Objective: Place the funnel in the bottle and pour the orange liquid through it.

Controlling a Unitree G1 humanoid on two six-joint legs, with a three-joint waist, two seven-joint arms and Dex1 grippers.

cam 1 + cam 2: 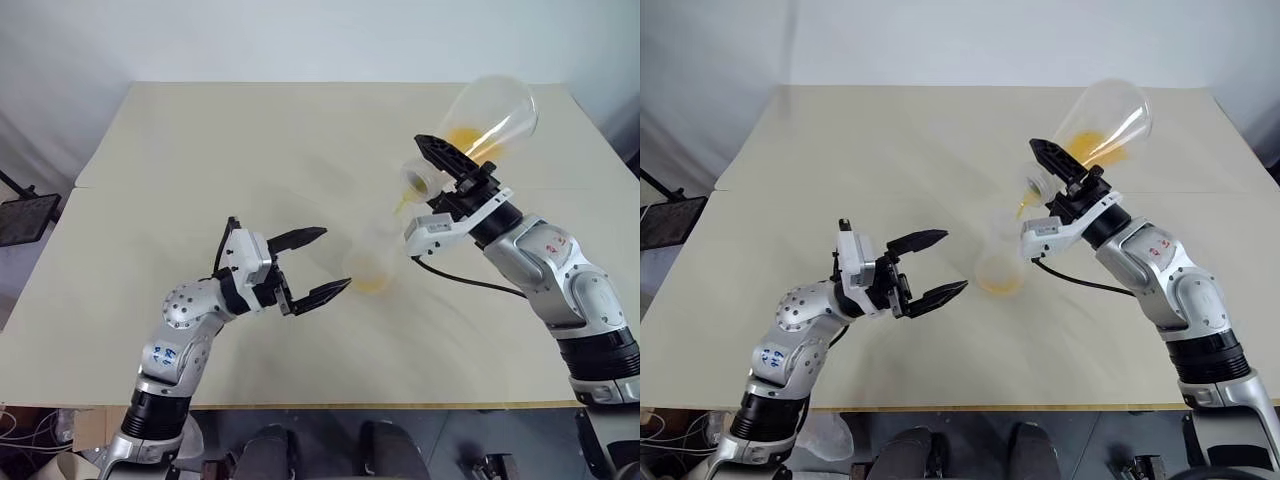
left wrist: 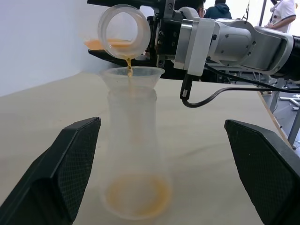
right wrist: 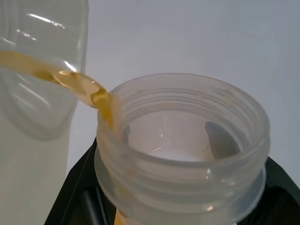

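We see our right tool (image 1: 452,166) clamped on the neck of a large clear conical flask (image 1: 487,118), tipped so translucent orange liquid (image 2: 128,69) streams into the small clear plastic funnel (image 2: 132,77) seated in the small clear bottle (image 2: 133,154) on the beige surface (image 1: 250,150). Our left tool (image 1: 312,267) hangs wide open beside the bottle, holding nothing.

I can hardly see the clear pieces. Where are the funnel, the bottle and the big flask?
funnel (image 2: 133,75): left wrist view, on its rim.
bottle (image 2: 133,154): left wrist view, on its body.
big flask (image 1: 495,110): left eye view, on its wide base.
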